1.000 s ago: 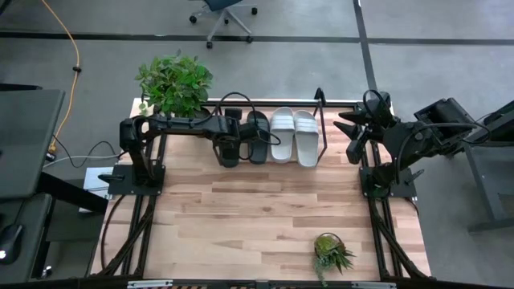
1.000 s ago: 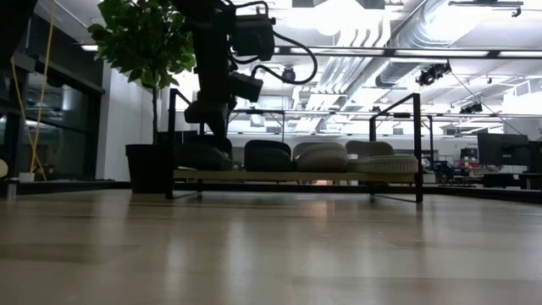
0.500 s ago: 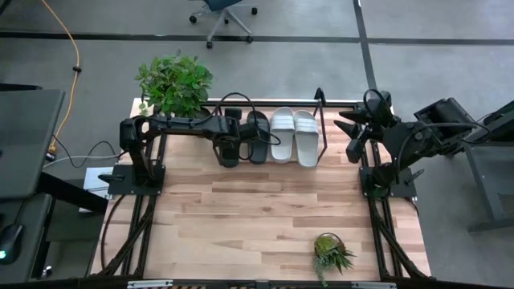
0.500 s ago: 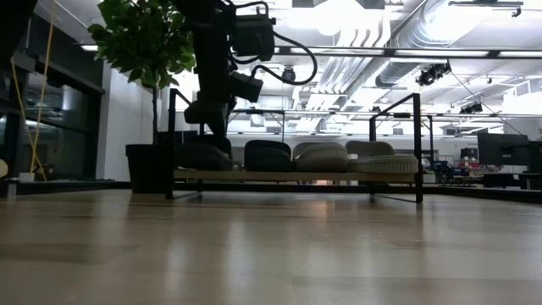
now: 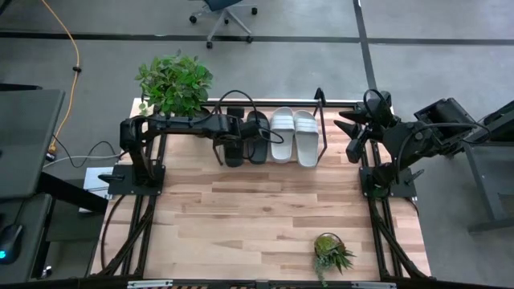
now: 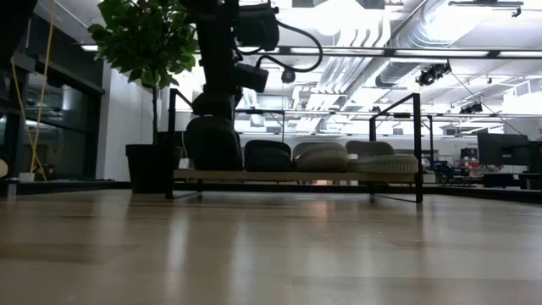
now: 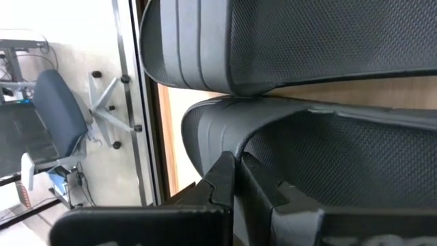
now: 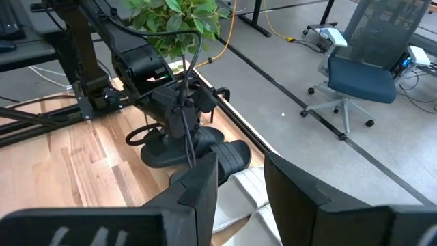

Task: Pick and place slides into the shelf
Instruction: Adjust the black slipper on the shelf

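The shelf [image 5: 320,100] stands at the table's far edge, a black tube rack with a wood board [image 6: 296,176]. Four slides are on it. Two light grey slides [image 5: 294,136] lie flat on the right, and one black slide [image 5: 258,136] lies flat beside them. At the shelf's left end, my left gripper [image 7: 235,181] is shut on the other black slide [image 6: 212,142], which is tipped up. My right gripper [image 8: 239,184] is open, off the shelf's right end [image 5: 353,132], touching nothing. My left gripper pinches the black slide by the edge of its strap, between both fingers. The arm comes level from the table's left, above the shelf board. The slide is tilted up in the hold, with its lower part on the shelf board [image 6: 212,169].
A large potted plant [image 5: 174,83] stands just left of the shelf at the far left corner. A small potted plant [image 5: 330,253] sits near the table's near right. The wooden tabletop [image 5: 257,209] stretches in front of the shelf. An office chair [image 8: 362,68] stands beyond the table.
My left gripper has moved slightly toward the table's right, closer to the flat black slide. The black slide that it holds has tipped up from lying low on the shelf board. It now stands taller in the low view, with its lower part still on the board.
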